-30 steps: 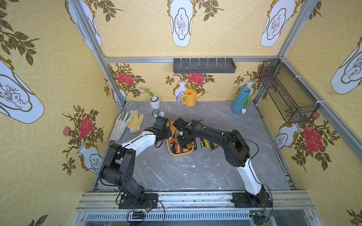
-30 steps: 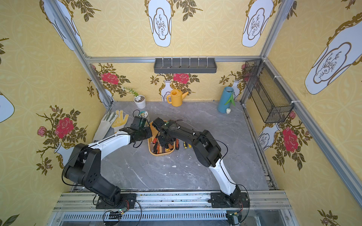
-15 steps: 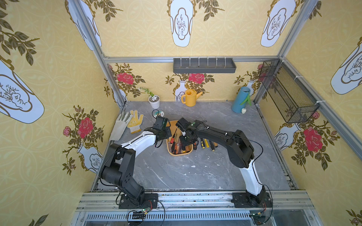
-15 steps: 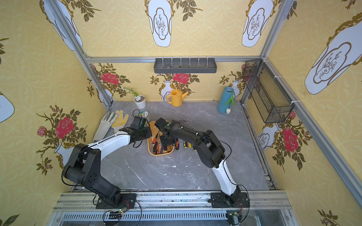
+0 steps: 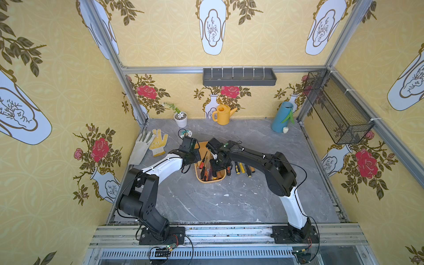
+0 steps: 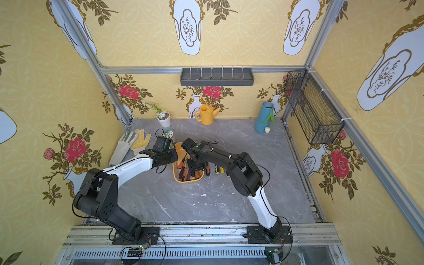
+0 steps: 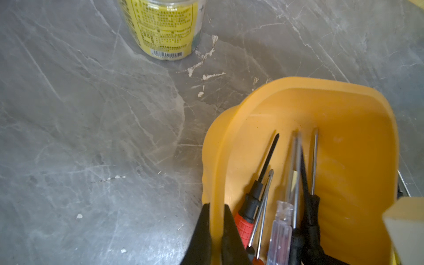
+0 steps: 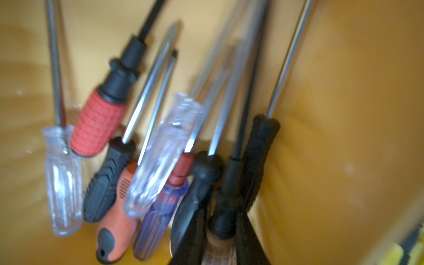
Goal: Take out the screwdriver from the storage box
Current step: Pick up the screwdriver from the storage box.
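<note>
The yellow-orange storage box (image 5: 210, 181) (image 6: 187, 181) lies mid-table with several screwdrivers in it, handles toward the near end. My left gripper (image 7: 216, 207) is shut on the box's left wall (image 7: 344, 137), one finger inside and one outside; in a top view it (image 5: 195, 159) sits at that rim. My right gripper (image 8: 221, 220) reaches down into the box (image 8: 344, 114) and is shut on a screwdriver (image 8: 223, 220) with a black collar, black shaft and brownish handle. In both top views that handle shows just below this gripper (image 5: 218, 166) (image 6: 193, 168).
Several screwdrivers (image 5: 241, 168) lie on the table right of the box. A yellow-labelled jar (image 7: 165, 27) stands just behind the box, gloves (image 5: 149, 144) to the left. A plant pot (image 5: 180, 119), watering can (image 5: 222, 114) and blue vase (image 5: 281, 119) line the back wall.
The right gripper's jaws have closed onto the black-collared screwdriver handle inside the box. The left gripper has kept its hold on the box wall.
</note>
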`<state>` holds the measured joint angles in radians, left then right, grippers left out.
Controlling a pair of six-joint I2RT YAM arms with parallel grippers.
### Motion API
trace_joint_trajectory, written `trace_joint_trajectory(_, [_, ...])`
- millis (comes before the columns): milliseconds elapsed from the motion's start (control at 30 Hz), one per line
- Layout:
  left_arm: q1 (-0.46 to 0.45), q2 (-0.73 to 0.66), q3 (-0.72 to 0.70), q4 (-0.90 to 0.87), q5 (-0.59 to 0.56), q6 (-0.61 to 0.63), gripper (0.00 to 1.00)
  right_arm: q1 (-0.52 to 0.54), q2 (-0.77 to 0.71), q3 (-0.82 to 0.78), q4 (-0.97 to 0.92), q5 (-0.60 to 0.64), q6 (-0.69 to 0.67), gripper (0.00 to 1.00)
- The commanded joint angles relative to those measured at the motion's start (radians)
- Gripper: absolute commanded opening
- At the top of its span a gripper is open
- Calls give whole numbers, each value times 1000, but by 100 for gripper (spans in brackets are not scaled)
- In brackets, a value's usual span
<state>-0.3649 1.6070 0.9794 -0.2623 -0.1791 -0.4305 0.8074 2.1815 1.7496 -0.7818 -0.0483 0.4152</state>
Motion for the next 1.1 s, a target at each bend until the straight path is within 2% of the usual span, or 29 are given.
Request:
trace_joint_trajectory(0, [2,5,3,46,5,-4,0,4,-15,-22,-39,-12,11,16])
trace_joint_trajectory(167, [2,8,3,47,6,-4,0,2,-53,-42,15,-12,18,8])
trace_joint_trajectory(500, [2,8,-1,43,6,-2,0,-8,-91,-36,81,-36,13,0])
trace_joint_trajectory(733, [1,18,4,43,12,-4,0,-34,-128,-61,132,-54,19,0])
trace_joint_trajectory(933, [3,19,4,39,3,-2,0,-88,-236,-140,209,-61,16,0])
trace_joint_trajectory(1067, [1,19,0,38,-5,-3,0,-153,-311,-201,193,-45,2,0])
